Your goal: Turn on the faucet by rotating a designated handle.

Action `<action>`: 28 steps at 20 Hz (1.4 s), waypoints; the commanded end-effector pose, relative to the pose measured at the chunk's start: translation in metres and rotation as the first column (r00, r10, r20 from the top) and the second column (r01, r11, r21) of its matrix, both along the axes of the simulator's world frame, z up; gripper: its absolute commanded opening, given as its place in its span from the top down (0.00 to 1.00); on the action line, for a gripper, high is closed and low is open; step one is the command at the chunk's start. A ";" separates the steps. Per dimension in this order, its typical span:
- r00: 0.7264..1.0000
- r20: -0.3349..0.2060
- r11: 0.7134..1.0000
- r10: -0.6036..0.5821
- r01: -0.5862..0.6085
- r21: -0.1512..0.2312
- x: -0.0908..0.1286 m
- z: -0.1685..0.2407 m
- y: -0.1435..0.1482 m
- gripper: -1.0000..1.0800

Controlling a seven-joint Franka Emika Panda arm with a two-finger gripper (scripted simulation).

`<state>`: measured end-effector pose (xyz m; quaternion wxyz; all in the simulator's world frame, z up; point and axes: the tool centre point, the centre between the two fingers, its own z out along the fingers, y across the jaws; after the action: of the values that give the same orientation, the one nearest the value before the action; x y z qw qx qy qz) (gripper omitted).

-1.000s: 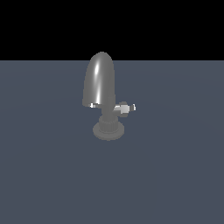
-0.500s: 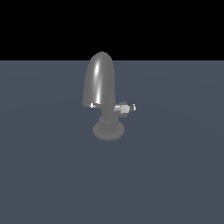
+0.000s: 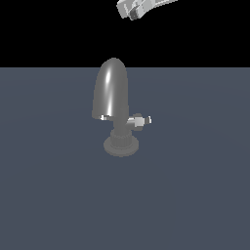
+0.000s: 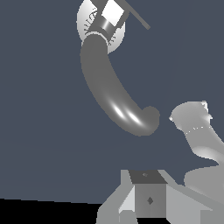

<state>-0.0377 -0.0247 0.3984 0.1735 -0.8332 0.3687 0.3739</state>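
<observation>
Pale grey, our fingers (image 3: 133, 10) hang high above the faucet (image 3: 113, 105), well apart from it and grasping nothing, though we cannot tell whether they are spread or clenched. Below, the faucet stands upright on the dark slate-blue desk (image 3: 195, 195). Its handle (image 3: 140, 120), a short silvery stub with a white tip, sticks out from the neck toward the exterior view's right.

Flat slate-grey desk (image 3: 53, 195), uniform and matte. Standing directly on it, near the middle: glossy grey faucet (image 3: 111, 95), round base touching the surface.
</observation>
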 end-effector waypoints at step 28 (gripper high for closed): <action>0.593 -0.683 0.751 -0.427 0.653 0.097 0.038 -0.187 -0.047 1.00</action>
<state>0.0018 -0.0708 0.2208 0.2838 -0.4857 0.5654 0.6032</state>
